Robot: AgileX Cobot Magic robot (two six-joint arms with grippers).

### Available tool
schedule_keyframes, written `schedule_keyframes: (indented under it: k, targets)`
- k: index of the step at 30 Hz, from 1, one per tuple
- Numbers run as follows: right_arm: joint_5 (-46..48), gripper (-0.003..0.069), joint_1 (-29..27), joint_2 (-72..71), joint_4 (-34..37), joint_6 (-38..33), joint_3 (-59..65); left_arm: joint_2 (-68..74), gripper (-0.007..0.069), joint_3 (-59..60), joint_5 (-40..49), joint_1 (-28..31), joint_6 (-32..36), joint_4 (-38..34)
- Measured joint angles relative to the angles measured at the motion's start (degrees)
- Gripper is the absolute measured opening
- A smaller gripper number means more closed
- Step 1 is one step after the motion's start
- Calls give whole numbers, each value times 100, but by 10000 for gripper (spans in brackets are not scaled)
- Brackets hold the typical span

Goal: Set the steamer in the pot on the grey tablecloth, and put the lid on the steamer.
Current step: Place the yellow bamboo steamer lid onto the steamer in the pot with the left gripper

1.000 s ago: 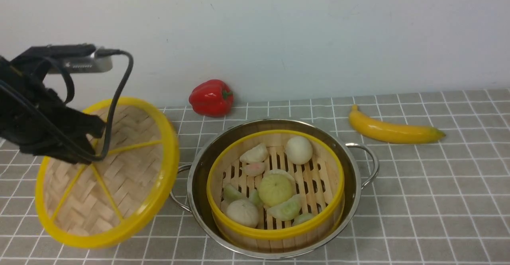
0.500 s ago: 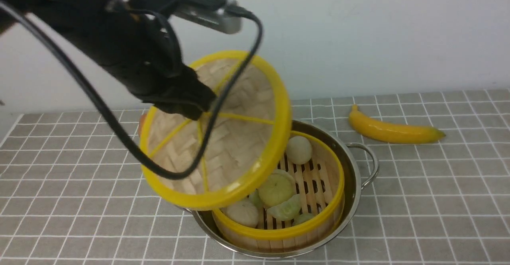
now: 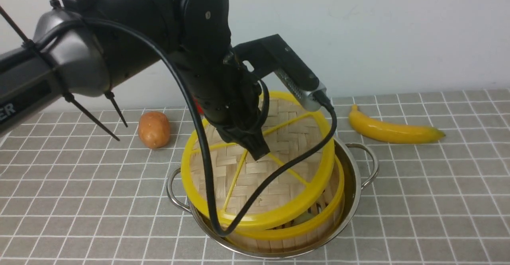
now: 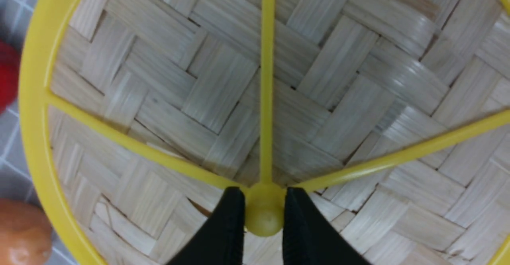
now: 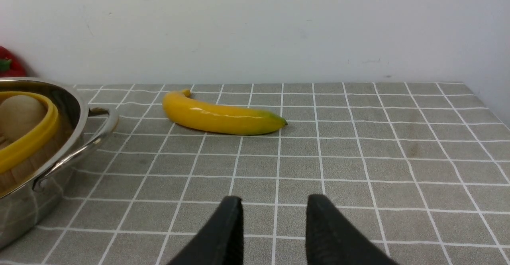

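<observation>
Black arm (image 3: 119,38), black left pincer (image 4: 263,193), looping black cable (image 3: 201,145)

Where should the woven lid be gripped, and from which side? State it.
Grip the round knob at the centre of the lid, where its yellow spokes meet, coming from above. The disc is otherwise flat and looks too wide to span; the left gripper is shut on that knob.

A plain pale blue-white painted wall (image 3: 398,26) fills the whole backdrop — matte, marked by a few faint scuffs and dark specks. Soft, even light falls across it — its foot runs straight and level.
</observation>
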Motion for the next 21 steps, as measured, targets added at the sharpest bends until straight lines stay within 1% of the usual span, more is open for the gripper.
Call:
schedule_keyframes:
  k: [5,8,21]
  targets:
    - [0,243,0,0,0,0,0,45,113,-8,-209,0,332,-143]
    - [0,243,0,0,0,0,0,160,113,-19,-252,-5,399,-155]
    - [0,243,0,0,0,0,0,566,113,-30,-361,-6,321,-131]
